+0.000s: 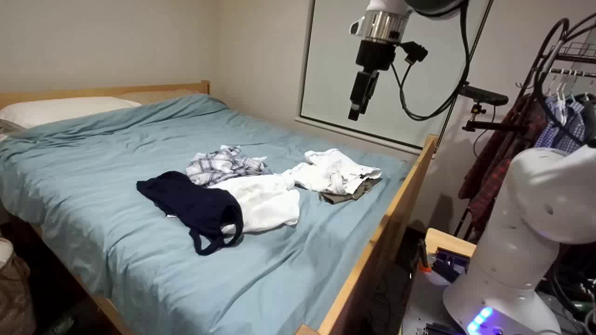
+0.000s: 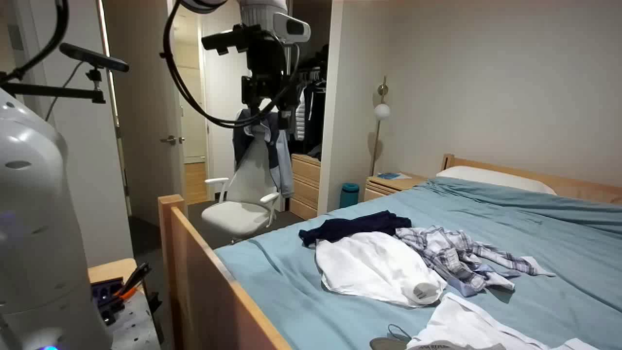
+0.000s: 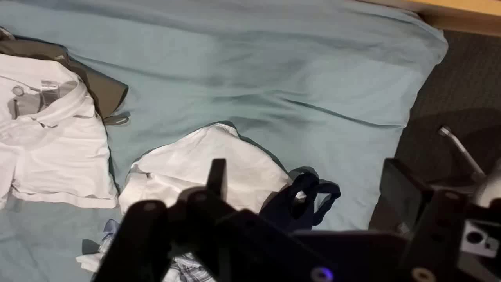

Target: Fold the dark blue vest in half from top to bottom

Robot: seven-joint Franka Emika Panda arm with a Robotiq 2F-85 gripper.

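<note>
The dark blue vest (image 1: 186, 197) lies spread on the teal bedding (image 1: 186, 284), partly overlapping the white garment (image 1: 267, 204), with its straps (image 3: 312, 196) toward the footboard (image 1: 379, 235); this placement likely offers the straps as the first grasp edge for a top-to-bottom fold. The fingers (image 3: 403, 196) stand wide and empty, well apart from the fabric, presumably to admit a garment edge on descent.

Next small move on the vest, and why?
Probably lower the open, empty jaws toward the shoulder straps of the dark blue vest. The jaws hang above the teal duvet, the vest lies spread out, and its straps mark the top end, where the fold likely starts.
</note>
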